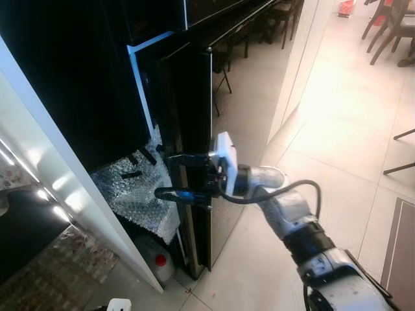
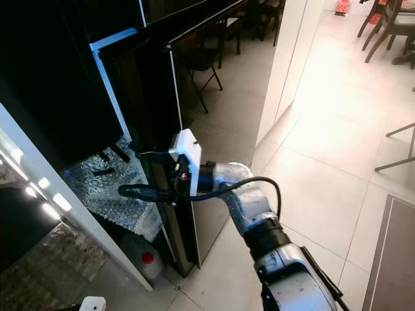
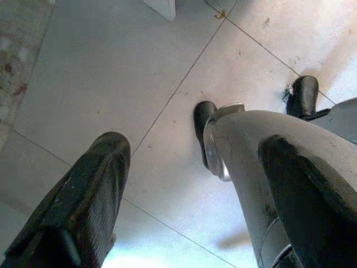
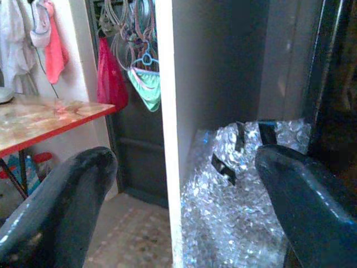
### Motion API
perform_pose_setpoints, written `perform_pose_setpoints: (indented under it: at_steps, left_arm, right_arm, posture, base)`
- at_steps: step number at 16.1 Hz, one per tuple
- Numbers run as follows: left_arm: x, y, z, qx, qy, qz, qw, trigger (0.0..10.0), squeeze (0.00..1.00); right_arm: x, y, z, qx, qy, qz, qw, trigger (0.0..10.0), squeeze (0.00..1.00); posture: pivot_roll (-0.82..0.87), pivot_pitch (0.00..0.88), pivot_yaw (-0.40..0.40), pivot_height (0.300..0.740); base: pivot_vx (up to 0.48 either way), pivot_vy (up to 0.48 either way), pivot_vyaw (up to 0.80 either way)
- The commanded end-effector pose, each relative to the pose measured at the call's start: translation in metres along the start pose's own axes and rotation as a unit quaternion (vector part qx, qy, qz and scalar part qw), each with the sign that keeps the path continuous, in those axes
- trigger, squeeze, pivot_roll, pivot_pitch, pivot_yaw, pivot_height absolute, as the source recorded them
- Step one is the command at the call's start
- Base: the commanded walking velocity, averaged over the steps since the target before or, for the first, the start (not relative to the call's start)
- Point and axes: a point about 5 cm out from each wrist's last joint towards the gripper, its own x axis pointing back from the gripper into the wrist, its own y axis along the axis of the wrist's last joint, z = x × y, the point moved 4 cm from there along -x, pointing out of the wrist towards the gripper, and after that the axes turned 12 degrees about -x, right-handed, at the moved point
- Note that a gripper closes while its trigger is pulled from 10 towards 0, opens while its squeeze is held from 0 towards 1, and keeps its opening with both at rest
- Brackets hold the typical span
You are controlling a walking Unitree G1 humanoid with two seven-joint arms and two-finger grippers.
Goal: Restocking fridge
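While the robot stands on pale floor tiles [image 1: 324, 129] facing a dark appliance, the scene reads from near to far as follows.

Left claw [image 3: 189, 195]: hanging over the floor tiles beside the robot's own leg [image 3: 245, 162]; its two black fingers [image 3: 83, 201] stand well apart and hold nothing.

Right arm [image 1: 292, 220]: reaching forward and to the robot's left from the lower right of the head view, with a black cable looping along it.

Right claw [image 1: 170, 175]: at the front edge of the black fridge door [image 1: 194, 129], one finger above the other, spread wide with nothing between them. Whether a finger touches the door edge cannot be told.

Bottle [image 1: 159, 264]: pale plastic with a red cap, on the floor just by the bottom corner of the door.

Bubble wrap [image 1: 133, 194]: a crumpled sheet with strips of black tape, lying in the gap between the door and a white panel [image 1: 78, 214], just beyond the right claw.

Fridge: tall, black and glossy, with the tiles and chair legs mirrored in its face.

Behind the panel, in the right wrist view: a table with a red edge [image 4: 50, 120] and clothes on hangers [image 4: 134, 67].

Far right: chair legs [image 1: 389, 32] on the tiles.
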Motion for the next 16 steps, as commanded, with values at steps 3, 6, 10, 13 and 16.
perform_pose_setpoints:
  at_steps: [3,6,10,13,16]
  left_arm:
    - [0.003,-0.006,0.014,-0.007,0.011,0.010,1.000,10.0,0.00]
    - [0.004,-0.008,0.017,-0.007,0.012,0.013,1.000,10.0,0.00]
    - [0.005,-0.011,0.017,-0.010,0.010,0.015,1.000,10.0,0.00]
    - [0.001,-0.004,0.007,-0.011,0.005,0.010,1.000,10.0,0.00]
    - [0.001,-0.003,0.003,-0.010,0.003,0.008,1.000,10.0,0.00]
  right_arm:
    - [-0.004,0.006,-0.009,0.017,-0.013,0.002,1.000,10.0,0.00]
    - [0.000,0.005,-0.018,0.013,-0.046,-0.006,0.999,10.0,0.00]
    - [-0.004,0.011,-0.026,0.006,-0.057,-0.017,0.998,10.0,0.00]
    - [-0.019,0.021,-0.030,0.005,-0.058,-0.024,0.998,10.0,0.00]
    - [-0.031,0.028,-0.032,-0.002,-0.062,-0.031,0.998,10.0,0.00]
  posture:
    - [-0.01,0.000,0.056,0.740]
    - [-0.01,0.000,0.057,0.740]
    - [0.00,0.000,0.056,0.740]
    - [0.01,0.000,0.050,0.740]
    - [0.01,0.000,0.040,0.740]
  base:
    - [0.000,0.000,0.00]
    - [0.000,0.000,0.00]
    - [0.000,0.000,0.00]
    - [0.000,0.000,0.00]
    - [0.000,0.000,0.00]
